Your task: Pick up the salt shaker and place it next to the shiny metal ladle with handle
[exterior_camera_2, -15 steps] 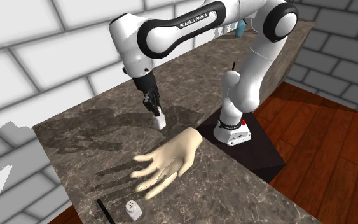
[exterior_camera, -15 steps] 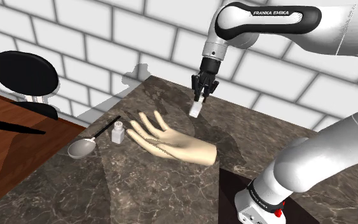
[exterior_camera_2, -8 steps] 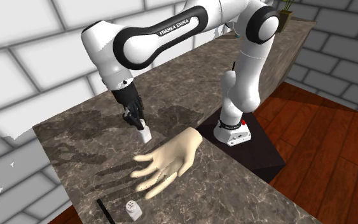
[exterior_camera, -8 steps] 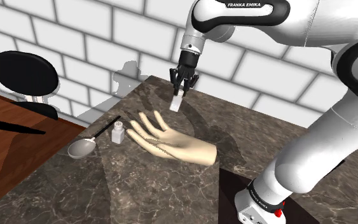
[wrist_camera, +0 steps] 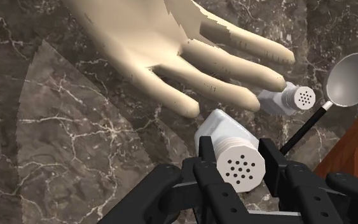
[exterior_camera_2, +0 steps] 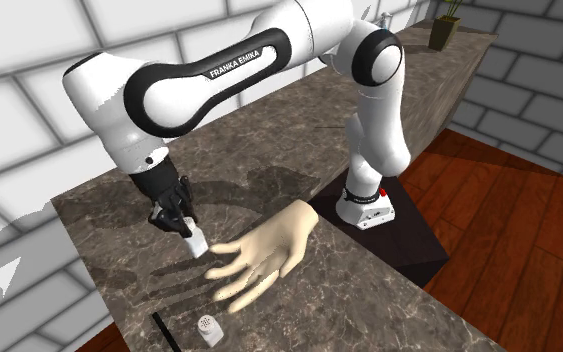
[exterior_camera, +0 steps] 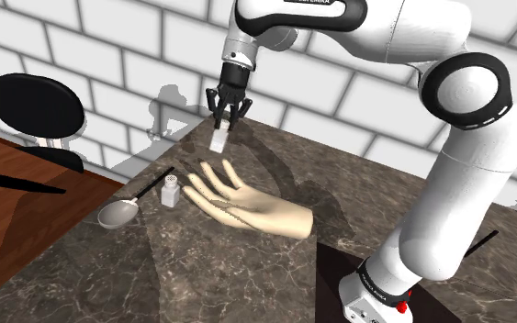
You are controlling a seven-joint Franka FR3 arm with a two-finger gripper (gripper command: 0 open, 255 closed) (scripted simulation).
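Across the middle of the shoulder view, the dark marble table carries a pale model hand lying flat. At middle left, a ladle lies just beside a small shaker, near the fingertips. At upper centre, the gripper clasps the white salt shaker, clear of the table.

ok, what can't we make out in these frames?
Second exterior view: the bottom edge cuts off the ladle, leaving part of its black handle.
Shoulder view: the gripper's fingers cover the top of the held shaker.
Wrist view: the model hand covers the base of the other shaker.
Shoulder view: the left edge cuts off a dark bar; can't identify it.
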